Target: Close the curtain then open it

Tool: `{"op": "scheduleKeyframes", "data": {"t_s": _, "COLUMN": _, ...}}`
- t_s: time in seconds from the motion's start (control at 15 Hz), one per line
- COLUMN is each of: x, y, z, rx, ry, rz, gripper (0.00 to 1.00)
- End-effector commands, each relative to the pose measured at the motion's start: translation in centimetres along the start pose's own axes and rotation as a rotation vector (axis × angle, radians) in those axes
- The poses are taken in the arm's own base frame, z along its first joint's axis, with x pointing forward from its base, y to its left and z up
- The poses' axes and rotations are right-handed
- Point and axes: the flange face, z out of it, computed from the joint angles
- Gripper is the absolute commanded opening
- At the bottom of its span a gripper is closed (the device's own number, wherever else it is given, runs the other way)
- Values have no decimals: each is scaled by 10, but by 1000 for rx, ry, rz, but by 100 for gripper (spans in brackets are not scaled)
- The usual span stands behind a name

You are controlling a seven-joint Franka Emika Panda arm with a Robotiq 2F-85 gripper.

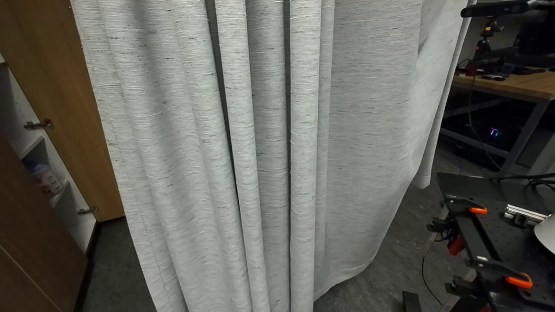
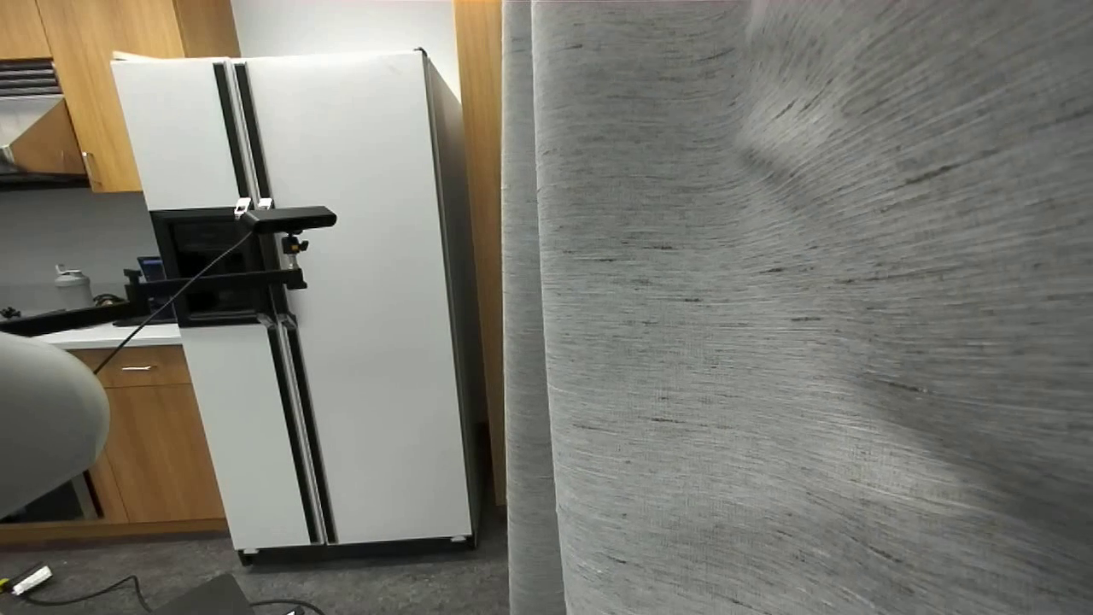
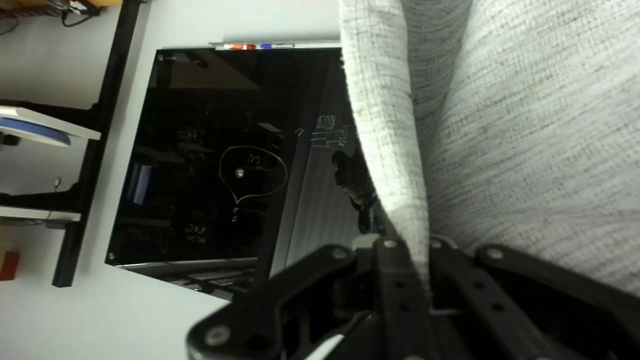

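Note:
The curtain (image 1: 368, 108) is light grey woven fabric with deep vertical folds. It fills the middle of an exterior view and the right half of an exterior view (image 2: 683, 342), where it bulges close to the camera. In the wrist view the curtain (image 3: 540, 130) fills the right side, and its narrow edge runs down between the fingers. My gripper (image 3: 411, 245) is shut on this edge. The fabric tapers into the jaws, and the fingertips are partly covered by it. The gripper does not show in either exterior view. A white rounded part of the arm (image 2: 51, 418) shows at the left.
A black worktable with orange clamps (image 1: 478, 211) stands right of the curtain, before a wooden desk (image 1: 520, 84). An open wooden cabinet door (image 1: 56, 86) is at left. A camera on a bar (image 2: 290, 220) stands before a white fridge (image 2: 367, 342). A black board (image 3: 200, 150) hangs on a wall.

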Motion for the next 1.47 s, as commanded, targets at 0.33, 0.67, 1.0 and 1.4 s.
{"op": "scheduleKeyframes", "data": {"t_s": 0.33, "x": -37, "y": -122, "z": -15, "rx": 304, "ry": -113, "rz": -318, "gripper": 0}}
{"op": "scheduleKeyframes", "data": {"t_s": 0.67, "x": -81, "y": -205, "z": -27, "rx": 431, "ry": -170, "rz": -476, "gripper": 0}}
{"op": "scheduleKeyframes", "data": {"t_s": 1.0, "x": -138, "y": -280, "z": -56, "rx": 556, "ry": -233, "rz": -589, "gripper": 0}}
{"op": "scheduleKeyframes", "data": {"t_s": 1.4, "x": -188, "y": -383, "z": -112, "rx": 664, "ry": -264, "rz": -724, "gripper": 0}}
